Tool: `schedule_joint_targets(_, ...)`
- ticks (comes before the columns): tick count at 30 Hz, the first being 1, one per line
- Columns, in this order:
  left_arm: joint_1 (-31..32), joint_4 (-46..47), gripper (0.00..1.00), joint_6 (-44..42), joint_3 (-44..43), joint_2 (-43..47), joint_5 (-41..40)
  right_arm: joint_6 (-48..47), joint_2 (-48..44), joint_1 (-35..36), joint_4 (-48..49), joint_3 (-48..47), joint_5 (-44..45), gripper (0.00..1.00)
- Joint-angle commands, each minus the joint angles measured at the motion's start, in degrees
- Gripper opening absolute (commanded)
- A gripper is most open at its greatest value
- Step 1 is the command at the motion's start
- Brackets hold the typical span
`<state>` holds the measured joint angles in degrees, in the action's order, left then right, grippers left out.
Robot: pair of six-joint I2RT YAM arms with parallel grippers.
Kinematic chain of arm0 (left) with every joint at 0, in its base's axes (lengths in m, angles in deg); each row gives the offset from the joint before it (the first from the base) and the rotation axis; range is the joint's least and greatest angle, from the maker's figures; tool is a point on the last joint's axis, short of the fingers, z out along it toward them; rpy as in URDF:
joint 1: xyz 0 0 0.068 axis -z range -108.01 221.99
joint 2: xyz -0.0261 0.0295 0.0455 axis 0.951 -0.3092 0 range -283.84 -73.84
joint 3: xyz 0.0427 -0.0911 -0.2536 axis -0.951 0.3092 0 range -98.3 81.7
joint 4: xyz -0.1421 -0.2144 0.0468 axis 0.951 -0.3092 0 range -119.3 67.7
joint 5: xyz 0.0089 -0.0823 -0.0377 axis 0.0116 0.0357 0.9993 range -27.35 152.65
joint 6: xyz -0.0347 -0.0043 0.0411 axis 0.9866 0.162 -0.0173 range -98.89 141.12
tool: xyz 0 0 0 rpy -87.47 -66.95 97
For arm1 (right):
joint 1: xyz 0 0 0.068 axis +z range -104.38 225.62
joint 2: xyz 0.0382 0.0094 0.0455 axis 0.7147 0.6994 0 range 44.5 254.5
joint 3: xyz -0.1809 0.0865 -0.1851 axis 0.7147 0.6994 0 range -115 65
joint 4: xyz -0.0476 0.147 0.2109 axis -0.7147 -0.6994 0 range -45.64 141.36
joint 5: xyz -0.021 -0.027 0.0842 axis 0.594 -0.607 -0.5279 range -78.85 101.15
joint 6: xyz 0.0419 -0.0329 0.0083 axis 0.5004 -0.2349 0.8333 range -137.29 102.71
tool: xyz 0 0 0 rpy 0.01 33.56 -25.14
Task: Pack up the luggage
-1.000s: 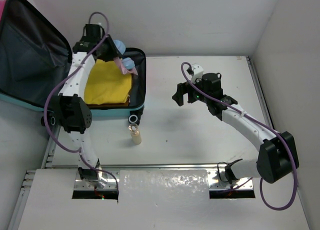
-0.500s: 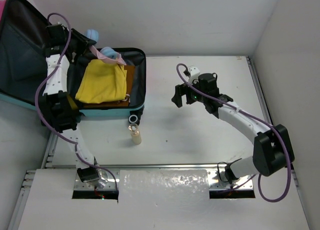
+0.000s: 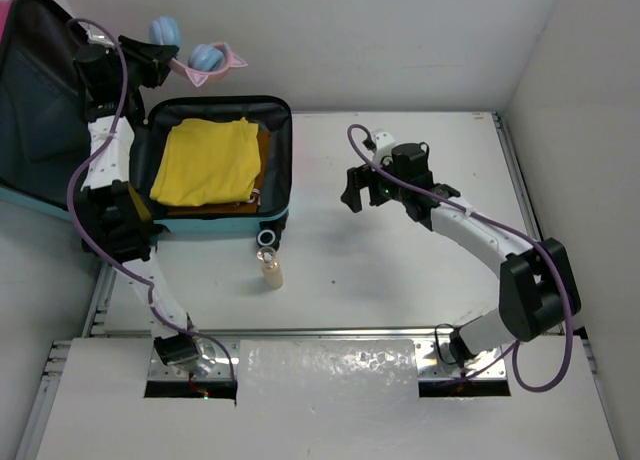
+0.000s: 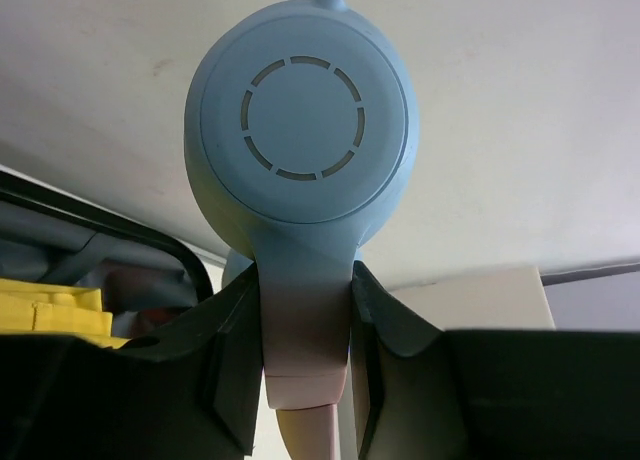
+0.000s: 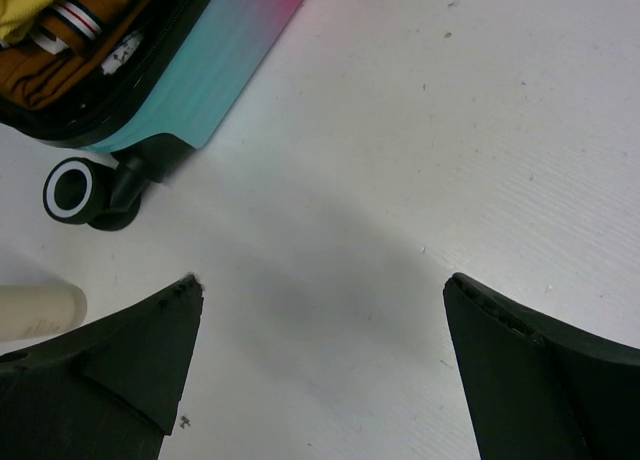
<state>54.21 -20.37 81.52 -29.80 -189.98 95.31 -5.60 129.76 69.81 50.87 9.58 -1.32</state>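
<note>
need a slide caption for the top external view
Left gripper holds blue-and-pink headphones up by the open luggage; right gripper hovers open over the table.

Open teal-shelled luggage (image 3: 215, 223), seemingly part-packed

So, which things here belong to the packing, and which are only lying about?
Belong to the packing: the luggage, open; the yellow garment inside it; the headphones, held up in the left gripper.
Lying about: the small bottle on the table beside a wheel, perhaps to pack next.
</note>
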Motion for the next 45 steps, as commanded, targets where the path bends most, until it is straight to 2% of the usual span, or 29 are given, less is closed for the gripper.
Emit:
schedule_joint_targets(1, -0.94, 7.05, 0.0, 0.45, 0.41, 6.09, -0.37, -0.26, 0.7, 0.07, 1.63, -2.41, -1.06, 0.99)
schedule_joint_targets(6, -1.29, -4.56, 0.0, -7.04, 1.55, 8.12, -12.26, -0.26, 0.79, 0.07, 1.81, -2.06, -1.07, 0.99)
schedule_joint_targets(10, -1.38, -9.13, 0.0, -7.4, 3.74, 8.91, -22.35, -0.43, 1.41, 0.07, 1.63, -2.41, -1.06, 0.99)
schedule_joint_targets(14, -1.12, -15.01, 0.0, -8.63, 4.1, 8.21, -27.99, -0.43, 1.85, 0.07, 1.63, -2.24, -0.98, 0.99)
schedule_joint_targets(17, -0.15, -15.21, 0.0, -9.69, 5.32, 6.72, -31.95, -0.26, 2.11, 0.07, 1.98, -2.24, -1.41, 0.99)
schedule_joint_targets(20, 1.69, -13.1, 0.01, -9.69, 6.56, 3.65, -32.4, 0.09, 2.46, 0.16, 2.16, -2.15, -2.12, 0.99)
schedule_joint_targets(21, 3.09, -13.1, 0.14, -9.78, 6.3, 2.68, -34.23, 0.18, 2.64, 0.07, 2.16, -2.06, -2.38, 0.99)
schedule_joint_targets(22, 3.8, -14.4, 0.21, -9.95, 5.52, 0.84, -35.03, 0.27, 2.72, 0.16, 2.25, -2.06, -2.38, 0.99)
schedule_joint_targets(23, 5.29, -14.68, 0.35, -10.3, 5.42, 0.22, -35.91, 0.18, 2.73, 0.07, 2.25, -1.98, -2.47, 0.99)
schedule_joint_targets(26, 6.62, -17.04, 0.49, -9.96, 6.29, -1.11, -36.97, 0.1, 2.55, 0.07, 2.16, -1.8, -2.56, 0.99)
schedule_joint_targets(28, 6.88, -16.62, 0.55, -9.16, 10.33, 0.55, -36.18, 0.01, 2.64, 0.07, 2.25, -1.8, -2.56, 0.99)
schedule_joint_targets(29, 6.88, -16.53, 0.69, -8.2, 13.3, 2.74, -36.27, 0.01, 2.55, 0.07, 2.25, -1.8, -2.73, 0.99)
schedule_joint_targets(30, 6.88, -16.26, 0.98, -8.02, 14.9, 4.15, -36.36, 0.09, 2.55, 0.07, 2.34, -1.8, -2.74, 0.99)
schedule_joint_targets(33, 6.79, -14.95, 1.0, -7.75, 19.11, 9.94, -38.72, 0.18, 2.55, 0.07, 2.34, -1.71, -3.26, 0.99)
schedule_joint_targets(38, 6.01, -13.71, 1.0, -11.26, 18.52, 14.97, -40.32, 0.8, 2.55, 0.07, 3.39, -1.01, -3.79, 0.99)
schedule_joint_targets(44, 5.56, -23.9, 0.99, -20.22, 1.23, 9.45, -39.0, 1.5, 3.43, 0.07, 3.66, -1.36, -4.76, 0.99)
schedule_joint_targets(45, 5.48, -25.39, 0.94, -21.54, 0.07, 8.74, -39.08, 1.5, 3.34, 0.07, 3.66, -1.36, -4.67, 0.99)
